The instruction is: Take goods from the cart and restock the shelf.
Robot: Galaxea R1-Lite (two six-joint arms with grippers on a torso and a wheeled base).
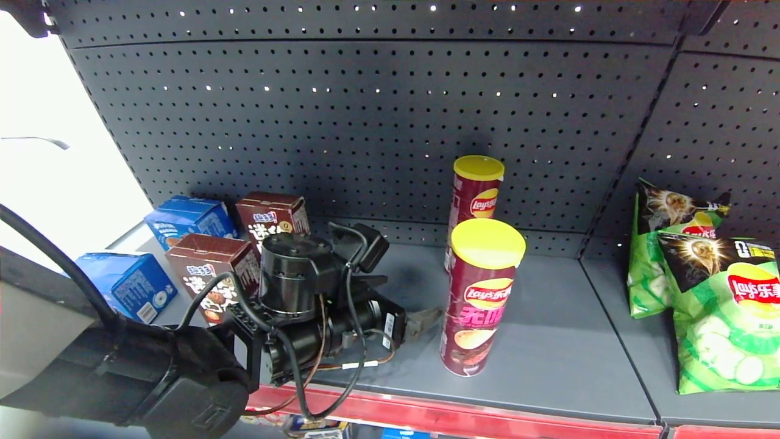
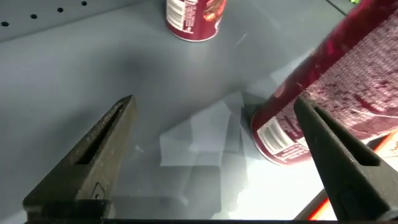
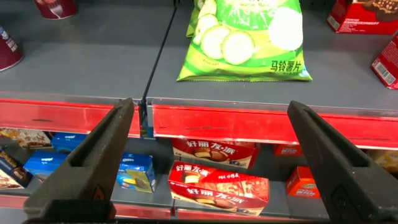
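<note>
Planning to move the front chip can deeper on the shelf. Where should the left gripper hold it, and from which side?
Probably its round wall at mid-height, below the yellow lid, coming from the robot's left: the front can stands upright, and the open left gripper sits on that side, with the rear can behind.

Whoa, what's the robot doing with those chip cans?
It is stocking a shop shelf. Its left gripper sits low on the shelf with its fingers open, right beside the front chip can, which stands upright and is not being gripped. A second can stands behind it by the back wall. Boxes sit to the left and green chip bags to the right. The right gripper is open too, holding nothing.
</note>
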